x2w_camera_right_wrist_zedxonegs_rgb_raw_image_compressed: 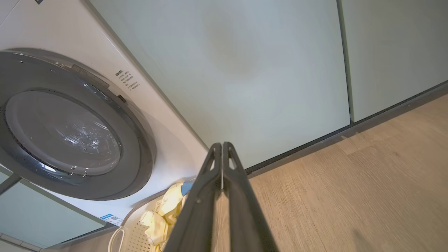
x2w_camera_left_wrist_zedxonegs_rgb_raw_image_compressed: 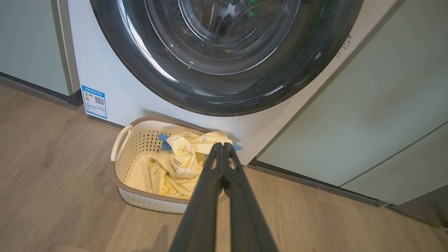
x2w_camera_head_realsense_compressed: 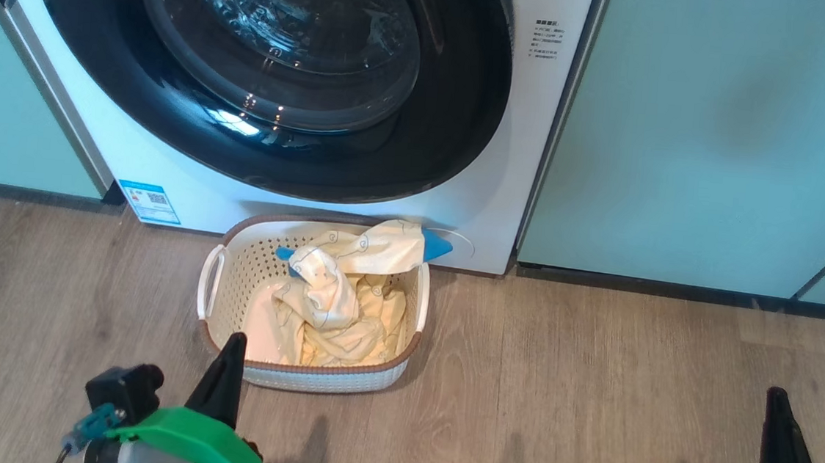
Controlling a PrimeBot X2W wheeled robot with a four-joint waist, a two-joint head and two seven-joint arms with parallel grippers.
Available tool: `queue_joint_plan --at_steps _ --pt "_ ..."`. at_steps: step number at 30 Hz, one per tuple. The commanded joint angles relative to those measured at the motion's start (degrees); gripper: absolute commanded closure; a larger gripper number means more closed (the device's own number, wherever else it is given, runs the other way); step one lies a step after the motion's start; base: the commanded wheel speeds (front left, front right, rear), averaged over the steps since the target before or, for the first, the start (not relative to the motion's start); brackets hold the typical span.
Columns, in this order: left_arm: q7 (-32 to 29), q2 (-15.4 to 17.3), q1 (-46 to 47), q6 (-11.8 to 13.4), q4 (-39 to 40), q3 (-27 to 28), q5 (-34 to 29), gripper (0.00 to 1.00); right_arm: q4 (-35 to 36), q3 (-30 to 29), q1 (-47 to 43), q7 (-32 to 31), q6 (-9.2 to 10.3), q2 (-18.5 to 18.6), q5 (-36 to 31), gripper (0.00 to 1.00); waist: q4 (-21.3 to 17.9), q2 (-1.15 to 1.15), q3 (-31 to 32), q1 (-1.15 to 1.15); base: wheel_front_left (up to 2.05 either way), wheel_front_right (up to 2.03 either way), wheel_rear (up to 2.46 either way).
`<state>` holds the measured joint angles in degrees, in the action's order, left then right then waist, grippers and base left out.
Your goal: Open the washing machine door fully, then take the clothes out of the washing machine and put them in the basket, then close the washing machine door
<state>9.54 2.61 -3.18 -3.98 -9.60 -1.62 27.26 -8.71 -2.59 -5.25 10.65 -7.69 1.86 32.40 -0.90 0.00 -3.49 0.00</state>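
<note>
Leftmost in the head view, a pale green cabinet front (x2w_camera_head_realsense_compressed: 9,119) stands beside the washing machine (x2w_camera_head_realsense_compressed: 528,167). The machine's white panel carries a small blue label (x2w_camera_head_realsense_compressed: 150,202) at its lower left corner. Low at the left, the left pincer (x2w_camera_head_realsense_compressed: 234,341) is closed, its two dark fingers pressed together with nothing between them. Its tip overlaps the basket's near left rim in that view, and I cannot tell whether it touches.

Toward the middle, the washing machine door (x2w_camera_head_realsense_compressed: 263,65) sits shut in the machine's front, its glossy black ring around the bulging glass. Below it, the basket (x2w_camera_head_realsense_compressed: 327,381) stands on the wooden floor (x2w_camera_head_realsense_compressed: 590,400), its far side just beside the machine's foot. The clothes (x2w_camera_head_realsense_compressed: 333,306) lie bunched inside the basket, pale yellow and cream with outlined bears. One piece drapes over the far right corner of the rim, and its blue part (x2w_camera_head_realsense_compressed: 438,247) points right, past the rim.

Further right, printed text (x2w_camera_head_realsense_compressed: 546,40) marks the machine's upper right panel. Beyond it runs a wide pale green cabinet wall (x2w_camera_head_realsense_compressed: 722,138). At the lower right, well apart from the basket, the right pincer (x2w_camera_head_realsense_compressed: 777,394) is also closed and empty, pointing up over bare floor.
</note>
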Motion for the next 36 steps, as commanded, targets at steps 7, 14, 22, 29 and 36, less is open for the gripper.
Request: queue_joint_plan --at_steps 7,14,22,29,36 --pt "-1.3 0.1 3.5 -0.7 1.2 1.9 5.4 1.0 1.0 0.1 3.7 -1.1 0.06 1.6 5.4 1.0 0.1 0.0 0.2 0.0 0.0 0.0 0.0" --pt "-2.5 0.1 3.9 -0.9 0.7 2.4 10.2 1.0 0.6 0.1 4.3 -2.2 0.07 1.8 10.0 1.0 0.1 0.0 0.5 0.0 0.0 0.0 0.0" --pt "-3.9 0.1 4.5 -1.2 0.2 3.0 15.7 1.0 0.0 0.0 5.0 -3.4 0.08 1.9 15.3 1.0 0.2 0.0 0.8 0.0 0.0 0.0 0.0" --pt "-5.1 0.2 5.0 -1.4 -0.2 3.5 20.4 1.0 -0.5 -0.1 5.6 -4.5 0.09 2.1 19.8 1.0 0.3 0.0 1.0 0.0 0.0 0.0 0.0" --pt "-6.1 0.2 5.4 -1.6 -0.6 3.9 24.5 1.0 -0.9 -0.2 6.1 -5.5 0.1 2.1 23.7 1.0 0.3 0.0 1.2 0.0 0.0 0.0 0.0"
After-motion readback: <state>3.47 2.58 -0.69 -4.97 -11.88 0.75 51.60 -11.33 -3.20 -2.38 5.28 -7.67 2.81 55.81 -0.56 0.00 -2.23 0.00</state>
